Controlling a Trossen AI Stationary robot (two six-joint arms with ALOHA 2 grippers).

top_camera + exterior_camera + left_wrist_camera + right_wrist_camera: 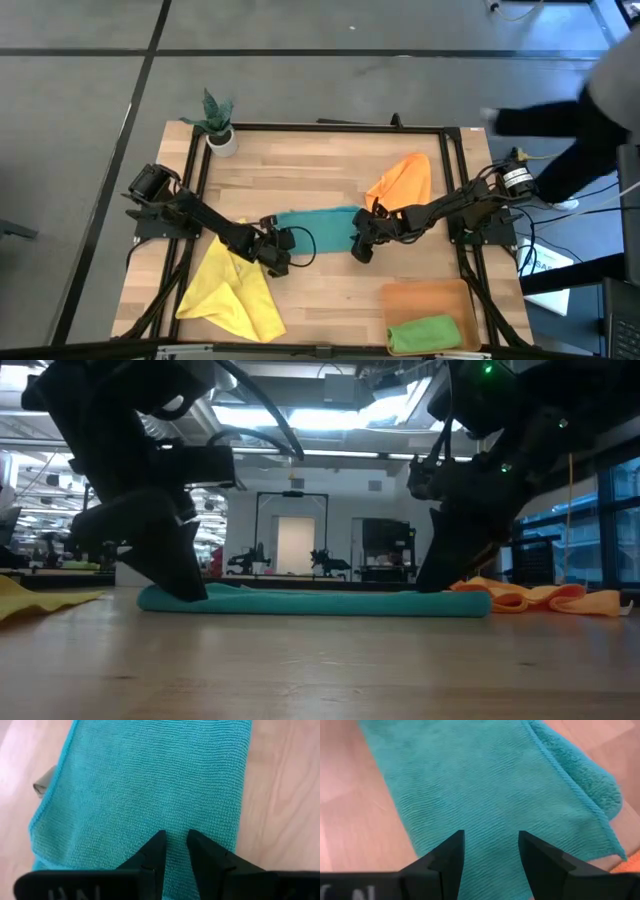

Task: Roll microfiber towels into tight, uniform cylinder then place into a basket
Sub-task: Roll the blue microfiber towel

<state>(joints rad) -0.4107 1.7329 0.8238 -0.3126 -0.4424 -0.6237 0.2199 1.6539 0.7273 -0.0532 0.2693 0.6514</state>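
Observation:
A teal microfiber towel, folded into a long flat strip, lies on the table's middle. My left gripper points steeply down at the strip's left end, its fingers a narrow gap apart. My right gripper stands open and slants down over the strip's right end. An orange towel lies crumpled at the far right and a yellow towel at the near left. The orange-brown basket at the near right holds a rolled green towel. My left gripper has its fingertips down at the teal towel's left end, coming from the left and above. Whether they touch the cloth I cannot tell. My right gripper has its fingertips low over the towel's right end, coming from the right and above. Touching or just clear, I cannot tell.
A small white plant pot stands at the table's far left corner. A dark frame runs round the tabletop. A person's dark-trousered legs show beyond the far right corner. Bare wood lies between the yellow towel and the basket.

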